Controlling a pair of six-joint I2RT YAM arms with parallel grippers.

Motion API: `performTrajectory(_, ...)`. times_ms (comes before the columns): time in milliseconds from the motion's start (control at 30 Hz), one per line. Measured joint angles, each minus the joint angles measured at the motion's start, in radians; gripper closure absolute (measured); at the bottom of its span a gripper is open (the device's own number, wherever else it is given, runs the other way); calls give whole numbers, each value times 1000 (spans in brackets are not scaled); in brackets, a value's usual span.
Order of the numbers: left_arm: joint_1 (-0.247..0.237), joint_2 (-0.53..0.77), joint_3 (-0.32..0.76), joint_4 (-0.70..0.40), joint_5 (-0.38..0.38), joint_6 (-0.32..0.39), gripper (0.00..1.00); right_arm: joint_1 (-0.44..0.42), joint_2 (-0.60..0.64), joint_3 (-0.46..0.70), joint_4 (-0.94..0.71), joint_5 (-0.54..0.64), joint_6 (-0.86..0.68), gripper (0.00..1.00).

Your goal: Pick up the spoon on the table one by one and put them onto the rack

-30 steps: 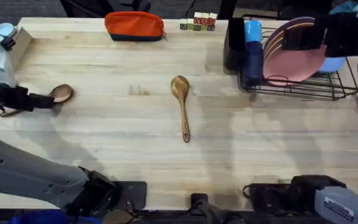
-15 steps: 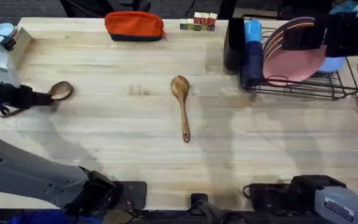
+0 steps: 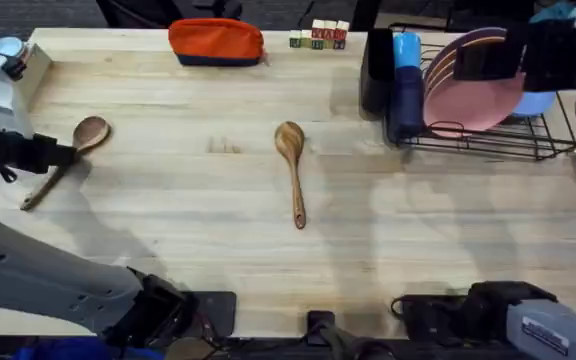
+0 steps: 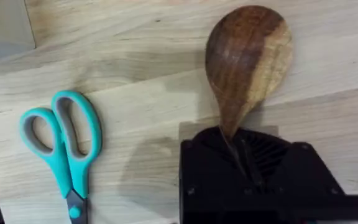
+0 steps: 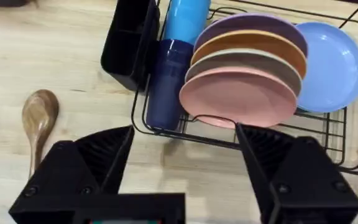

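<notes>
Two spoons on the surface (image 3: 218, 220). One spoon (image 3: 293, 170) lies loose well left of the rack (image 3: 488, 135), bowl toward the far edge, handle toward the arm bases. The other spoon (image 3: 63, 160) sits much farther left of the rack, near the surface's left edge, bowl away from the bases, handle slanting back and left. The left gripper (image 3: 66, 155) is on its handle just below the bowl; in the left wrist view the black fingers (image 4: 229, 155) are together around the handle with the bowl (image 4: 247, 59) sticking out ahead. Probably lifted a little off the wood, but hard to tell. Teal scissors (image 4: 64, 146) lie flat beside that spoon. The right gripper (image 5: 185, 162) hangs over the rack's near side, fingers (image 5: 98, 155) wide apart, nothing between them. Rack holds upright plates (image 5: 244, 81), blue cups (image 5: 169, 74) and a black holder (image 5: 126, 40) on its left end. Orange pouch (image 3: 216, 42) lies at the far edge, left of the rack.
</notes>
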Motion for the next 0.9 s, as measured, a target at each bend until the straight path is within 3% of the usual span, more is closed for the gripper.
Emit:
performTrajectory(733,0,-10,-7,10,14,-2,960,0,0,0,24,0,0,9)
performTrajectory(900,-13,-32,-19,-40,14,-13,961,0,0,0,26,0,0,9)
